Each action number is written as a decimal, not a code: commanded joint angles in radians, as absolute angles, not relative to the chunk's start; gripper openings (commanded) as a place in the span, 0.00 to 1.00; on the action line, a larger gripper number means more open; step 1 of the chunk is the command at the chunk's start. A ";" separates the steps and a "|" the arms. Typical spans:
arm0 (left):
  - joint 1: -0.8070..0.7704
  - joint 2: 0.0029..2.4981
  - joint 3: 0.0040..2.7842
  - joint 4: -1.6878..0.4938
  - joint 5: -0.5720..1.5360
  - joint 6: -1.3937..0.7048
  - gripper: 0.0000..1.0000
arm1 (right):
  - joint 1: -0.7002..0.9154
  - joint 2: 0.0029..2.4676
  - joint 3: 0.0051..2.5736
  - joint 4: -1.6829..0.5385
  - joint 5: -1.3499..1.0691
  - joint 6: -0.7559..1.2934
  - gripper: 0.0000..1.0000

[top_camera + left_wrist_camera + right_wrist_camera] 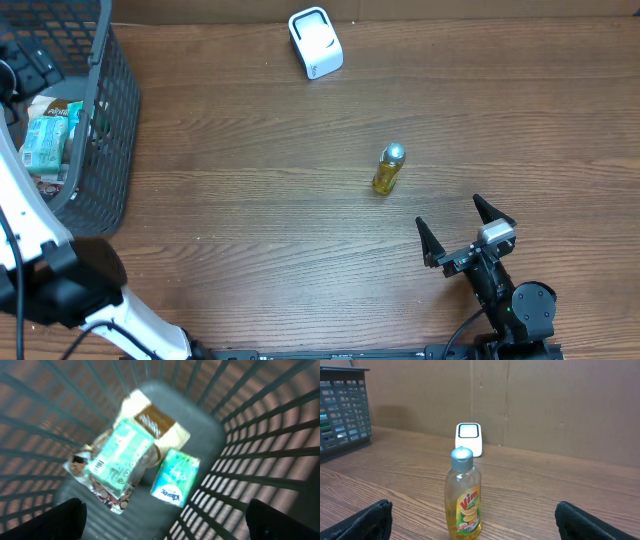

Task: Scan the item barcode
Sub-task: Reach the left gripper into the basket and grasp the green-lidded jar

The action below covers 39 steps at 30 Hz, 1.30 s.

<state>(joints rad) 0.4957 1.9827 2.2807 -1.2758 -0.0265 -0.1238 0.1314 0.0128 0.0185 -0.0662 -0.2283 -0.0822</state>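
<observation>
Item: clear plastic bottle of yellow dish liquid with a grey cap (388,170), upright on the brown wooden table (250,230), long axis vertical, label facing the right wrist camera. Right gripper (448,210): jaws spread wide, empty, near the bottle, which stands directly ahead of it. White box-shaped barcode scanner (315,43): further along nearly the same line, well apart from the bottle. Left gripper (167,517): fully spread, empty, hanging over the dark grey slatted basket (110,130) above a green packet (120,455) and tissue pack (175,477). Judgement: the right arm is far nearer the bottle.
</observation>
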 commanded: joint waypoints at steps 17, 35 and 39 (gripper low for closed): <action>0.510 2.328 2.292 -1.294 0.131 0.110 0.98 | 0.128 0.003 0.008 -0.062 -0.218 -0.087 1.00; 0.510 2.368 2.193 -1.229 0.130 0.109 0.84 | 0.128 0.003 0.008 -0.062 -0.218 -0.087 1.00; 0.510 2.367 2.194 -1.221 0.130 0.109 0.74 | 0.128 0.003 0.008 -0.062 -0.218 -0.087 1.00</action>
<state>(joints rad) 0.5106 2.3566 2.2013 -1.2278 0.1242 0.0891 0.1314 0.0128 0.0185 -0.0662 -0.2279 -0.0822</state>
